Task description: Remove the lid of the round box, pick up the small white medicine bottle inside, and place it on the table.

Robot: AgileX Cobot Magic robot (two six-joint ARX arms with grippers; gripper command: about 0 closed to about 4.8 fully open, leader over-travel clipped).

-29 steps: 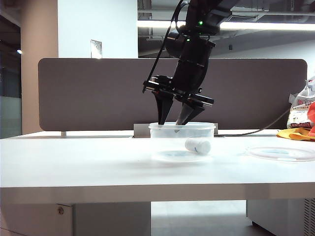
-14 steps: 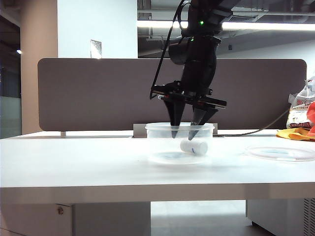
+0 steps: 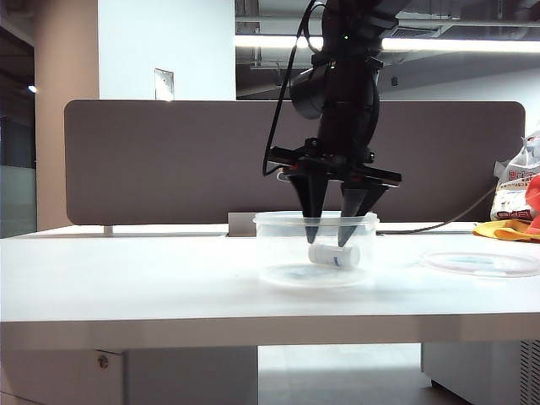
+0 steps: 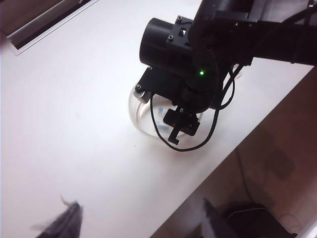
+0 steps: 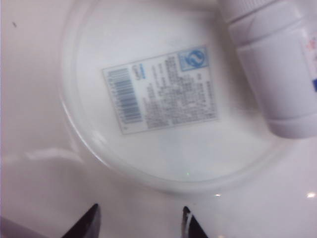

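The round box is a clear tub standing without its lid on the white table. The small white medicine bottle lies on its side inside it. My right gripper points straight down into the tub, open, its fingertips just above the bottle and holding nothing. In the right wrist view the bottle lies off to one side of the gripper, beside the tub's bottom label. The lid lies flat on the table to the right. My left gripper hangs open high above the table, looking down on the tub.
A dark divider panel backs the table. An orange cloth and a printed bag sit at the far right edge. A cable runs along the back. The right arm covers most of the tub from above.
My right gripper has swung upright and sunk deeper into the tub, shifting slightly right. The bottle has shifted a little inside the tub.
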